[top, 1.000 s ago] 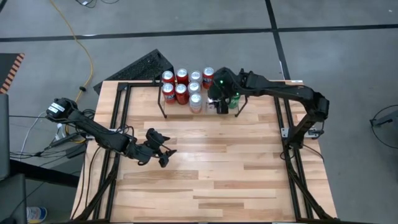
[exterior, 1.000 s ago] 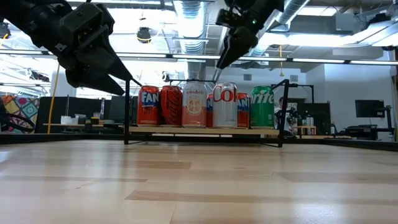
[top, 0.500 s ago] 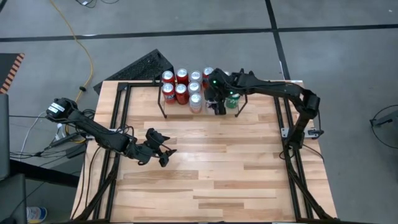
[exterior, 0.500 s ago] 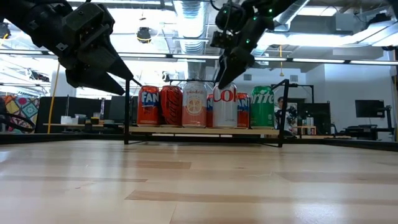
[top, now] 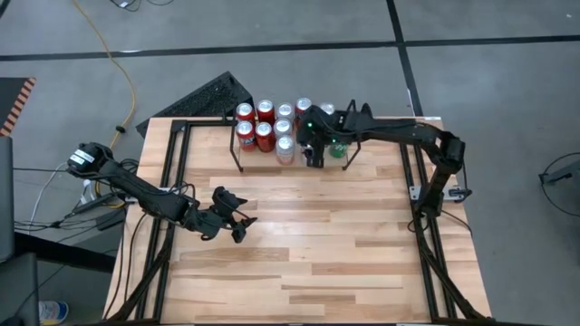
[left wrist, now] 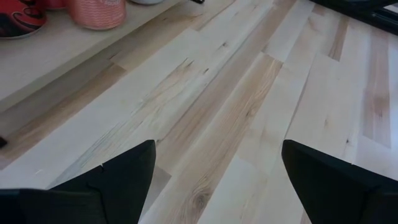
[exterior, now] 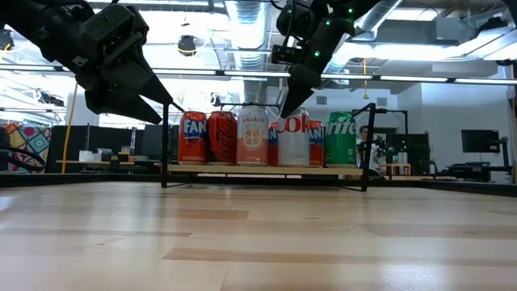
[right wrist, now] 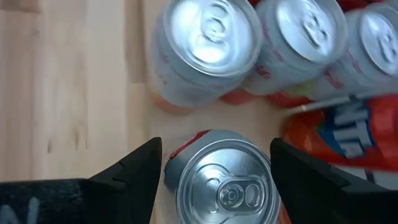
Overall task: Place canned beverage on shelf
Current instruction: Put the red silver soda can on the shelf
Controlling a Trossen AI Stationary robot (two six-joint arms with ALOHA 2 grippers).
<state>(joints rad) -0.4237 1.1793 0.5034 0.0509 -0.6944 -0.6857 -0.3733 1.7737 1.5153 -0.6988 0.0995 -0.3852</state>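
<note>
The shelf (top: pixel 238 156), a low black rod rack, stands at the table's far edge. Several cans stand upright on it. In front are an orange Fanta can (exterior: pixel 192 137), a pink-and-white can (exterior: pixel 253 136), a silver Coke can (exterior: pixel 295 139) and a green Sprite can (exterior: pixel 341 139). My right gripper (right wrist: pixel 214 143) points steeply down over the silver can (right wrist: pixel 224 186). It is open, one finger on each side of the can's top. My left gripper (top: pixel 243 226) hangs open above bare wood at the table's left, with nothing between its fingers (left wrist: pixel 118 180). My right gripper comes from above, slanting down, with its fingers (right wrist: pixel 140 171) on either side of the silver can's top rim (right wrist: pixel 186 155). They stand very close to it, and I cannot tell whether they touch. The can stands upright on the shelf.
Black rails (top: pixel 172 199) run along the table's left and right sides. A dark keyboard (top: pixel 213 95) lies on the floor beyond the far left corner. Neighbouring cans (right wrist: pixel 211 43) crowd close around the silver one. The middle and near wood (top: pixel 308 254) is bare.
My right gripper has come down onto the silver can's top, shifting slightly toward the table's left and rolling a little; its finger gap looks the same. The can's lettering has turned a little in the low view, and the can still stands on the shelf.
</note>
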